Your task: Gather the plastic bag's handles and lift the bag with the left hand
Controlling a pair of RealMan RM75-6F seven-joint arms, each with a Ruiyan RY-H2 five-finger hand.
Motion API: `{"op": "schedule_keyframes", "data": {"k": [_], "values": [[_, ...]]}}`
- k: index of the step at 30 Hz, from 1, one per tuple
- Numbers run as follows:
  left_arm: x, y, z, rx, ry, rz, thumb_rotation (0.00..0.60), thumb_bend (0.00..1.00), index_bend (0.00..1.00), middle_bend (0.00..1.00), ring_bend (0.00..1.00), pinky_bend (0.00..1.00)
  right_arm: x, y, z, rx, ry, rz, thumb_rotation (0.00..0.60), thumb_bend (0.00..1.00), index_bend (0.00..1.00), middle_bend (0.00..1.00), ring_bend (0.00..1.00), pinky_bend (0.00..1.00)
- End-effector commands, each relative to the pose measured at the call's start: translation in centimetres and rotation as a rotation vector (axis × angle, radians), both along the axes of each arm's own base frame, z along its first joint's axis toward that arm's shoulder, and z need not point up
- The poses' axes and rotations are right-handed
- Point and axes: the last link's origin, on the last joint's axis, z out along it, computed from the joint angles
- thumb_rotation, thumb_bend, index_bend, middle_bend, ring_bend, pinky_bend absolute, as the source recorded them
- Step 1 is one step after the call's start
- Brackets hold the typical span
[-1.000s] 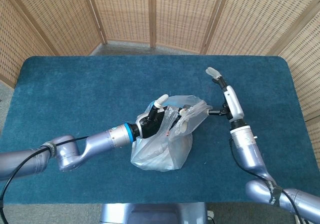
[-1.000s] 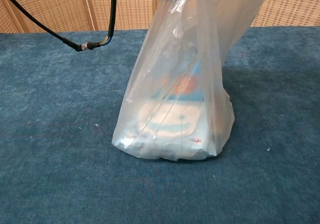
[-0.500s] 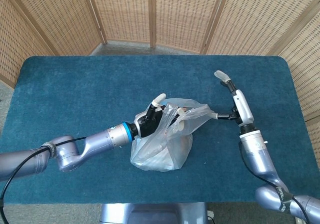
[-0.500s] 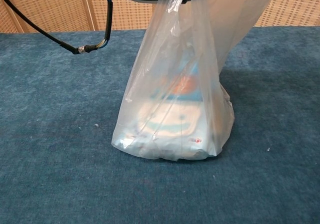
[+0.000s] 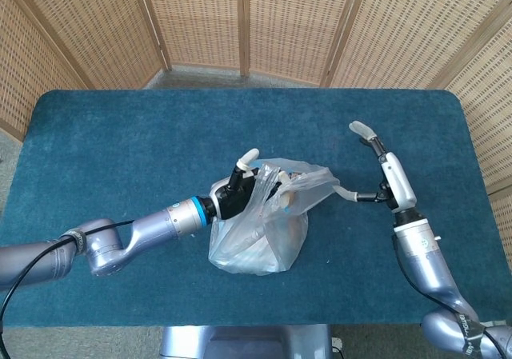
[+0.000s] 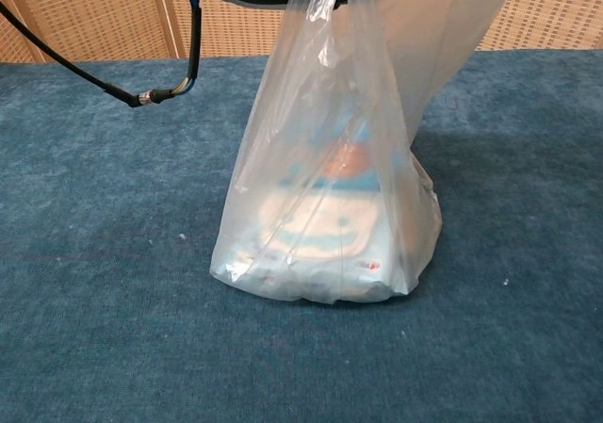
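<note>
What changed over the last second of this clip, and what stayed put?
The right hand drew back rightward, away from the clear plastic bag, and holds nothing. The left hand shifted slightly left, gripping the bag's handles. The bag's base stayed resting on the blue table.

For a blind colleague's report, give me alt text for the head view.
The left robot hand grips the gathered handles of a clear plastic bag resting on a blue table. The right robot hand hovers open beside it.
</note>
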Motion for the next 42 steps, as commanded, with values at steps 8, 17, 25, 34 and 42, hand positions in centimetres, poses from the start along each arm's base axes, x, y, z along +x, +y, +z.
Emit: {"op": "schedule_keyframes", "data": {"k": [8,17,25,34,42], "values": [[-0.2,0.1,0.1,0.001,0.024,-0.006,0.000,0.14,0.45,0.59,0.60,0.68,-1.3,1.4,0.4,0.008,0.044,-0.003,0.600,0.07,0.00,0.10,0.07,0.09],[0.5,-0.1,-0.1,0.003,0.040,-0.031,0.000,0.14,0.45,0.59,0.60,0.67,-2.1,2.0,1.0,-0.016,0.085,-0.010,0.600,0.07,0.00,0.10,0.07,0.09],[1.5,-0.7,-0.2,0.005,0.094,-0.097,0.000,0.13,0.45,0.58,0.60,0.58,-3.0,2.1,1.2,-0.037,0.121,-0.038,0.600,0.07,0.00,0.10,0.07,0.09],[2.6,-1.1,-1.0,-0.046,0.094,-0.096,0.000,0.13,0.45,0.57,0.59,0.57,-3.6,1.6,1.6,-0.066,0.137,-0.064,0.600,0.08,0.00,0.10,0.07,0.09],[4.6,-0.7,-1.7,-0.153,-0.027,0.027,0.000,0.13,0.45,0.57,0.59,0.57,-3.9,1.8,1.8,-0.077,0.138,-0.070,0.600,0.08,0.00,0.10,0.07,0.09]]}}
